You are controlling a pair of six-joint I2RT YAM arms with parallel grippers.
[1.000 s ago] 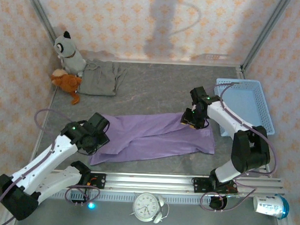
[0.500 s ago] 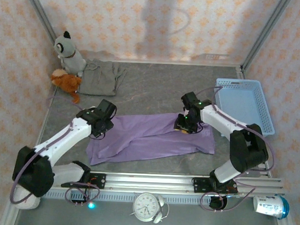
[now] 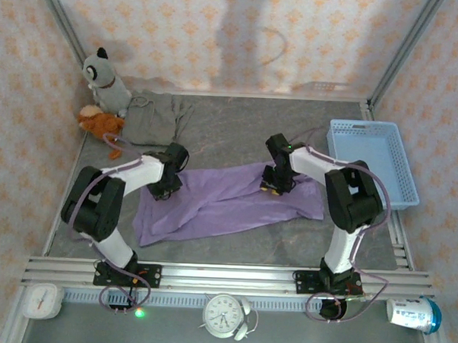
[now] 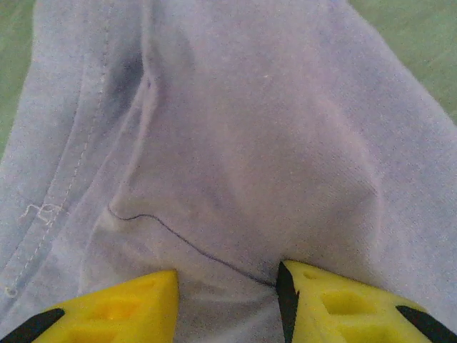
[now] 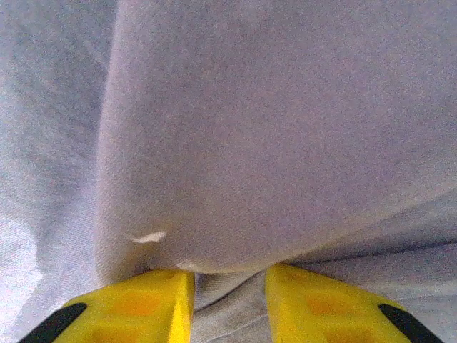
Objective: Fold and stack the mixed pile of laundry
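Although the large lavender-purple cloth garment (image 3: 227,206) is spread out long across the middle of the grey counter (image 3: 238,138), it does not lie flat: I see ridges and folds along its far edge, where both arms bear down on it.

From above, my left gripper (image 3: 166,190) sits on the garment's far left corner. On the left wrist camera (image 4: 227,275) its yellow fingers (image 4: 128,304) stand apart with lavender cloth (image 4: 250,143) across the gap between them. A stitched hem runs down the left of that view and a thin crease leads in to the right-hand finger. I cannot tell whether the cloth is truly pinched there.

My right gripper (image 3: 272,187) is on the far edge toward the garment's right end. Through the right wrist camera (image 5: 228,275) the fingers stand closer together, with a gap still between them and a thick fold of the lavender fabric (image 5: 250,128) just beyond their tips.

The small taupe grey-brown garment (image 3: 151,119) lies rumpled in the far left corner of the counter, well apart from the lavender one. Just beside it sit a grey plush toy (image 3: 104,79), upright, and an orange plush toy (image 3: 98,122), lying down. A light blue slatted plastic basket (image 3: 368,126) rests at the counter's right edge, near the right arm.
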